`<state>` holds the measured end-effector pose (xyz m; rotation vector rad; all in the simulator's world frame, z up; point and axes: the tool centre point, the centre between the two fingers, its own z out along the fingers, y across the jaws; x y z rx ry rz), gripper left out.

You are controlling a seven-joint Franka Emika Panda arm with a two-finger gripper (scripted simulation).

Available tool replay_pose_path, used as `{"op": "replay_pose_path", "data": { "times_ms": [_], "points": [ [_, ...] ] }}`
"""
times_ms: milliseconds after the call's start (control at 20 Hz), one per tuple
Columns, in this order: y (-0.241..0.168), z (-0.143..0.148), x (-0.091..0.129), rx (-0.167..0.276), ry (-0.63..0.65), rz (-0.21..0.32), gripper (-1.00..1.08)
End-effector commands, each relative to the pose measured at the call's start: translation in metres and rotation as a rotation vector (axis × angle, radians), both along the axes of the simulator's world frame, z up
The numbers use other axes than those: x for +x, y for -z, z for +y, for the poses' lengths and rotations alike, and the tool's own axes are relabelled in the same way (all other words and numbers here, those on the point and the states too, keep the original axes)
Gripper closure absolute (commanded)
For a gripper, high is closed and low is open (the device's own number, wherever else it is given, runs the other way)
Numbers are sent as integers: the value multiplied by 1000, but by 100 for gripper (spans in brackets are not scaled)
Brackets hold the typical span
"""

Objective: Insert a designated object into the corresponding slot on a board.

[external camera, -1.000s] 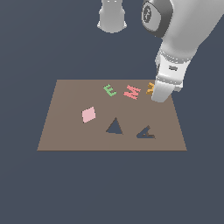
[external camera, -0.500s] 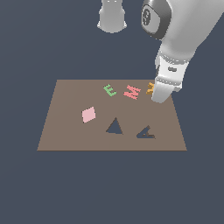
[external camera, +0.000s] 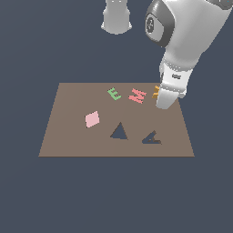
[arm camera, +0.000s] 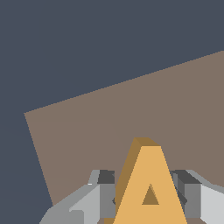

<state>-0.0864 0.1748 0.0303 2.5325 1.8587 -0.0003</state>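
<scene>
- Straddling the orange A block (arm camera: pixel 150 188), the gripper (arm camera: pixel 148 194) has a finger on each side of it in the wrist view — the fingers (arm camera: pixel 105 192) are not closed on the block's flanks, so the claw is not grasping the A yet.
- Exterior view: gripper (external camera: pixel 164 101) is down at the far right part of the board (external camera: pixel 68 136), near its far edge; only a sliver of the A block (external camera: pixel 156 92) shows beside the wrist housing, the rest is hidden behind the hand.
- The block is resting on the board, not lifted off it.
- A-shaped slot (external camera: pixel 151 138) lies nearer the camera than the gripper, toward the board's near edge — well apart from the A block.
- Plain triangle cutout (external camera: pixel 119 132) sits just to the exterior view's left of the A-shaped slot.
- Red M (external camera: pixel 137 95) lies just to the exterior view's left of the gripper; green E (external camera: pixel 114 93) is further left along the same row.
- Pink diamond piece (external camera: pixel 92 119) lies flat on the board, left of the triangle cutout.
- Wrist view shows bare board (arm camera: pixel 87 140) beyond the block, with one board corner in frame.
</scene>
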Motion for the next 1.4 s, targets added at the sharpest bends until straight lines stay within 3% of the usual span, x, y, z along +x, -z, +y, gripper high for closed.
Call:
{"op": "replay_pose_path", "data": {
  "times_ms": [0, 800, 1350],
  "points": [
    [0, 0, 0, 0, 0, 0, 108],
    [-3, 2, 1, 0, 17, 0, 108],
    [-4, 14, 12, 0, 179, 0, 108]
  ]
}}
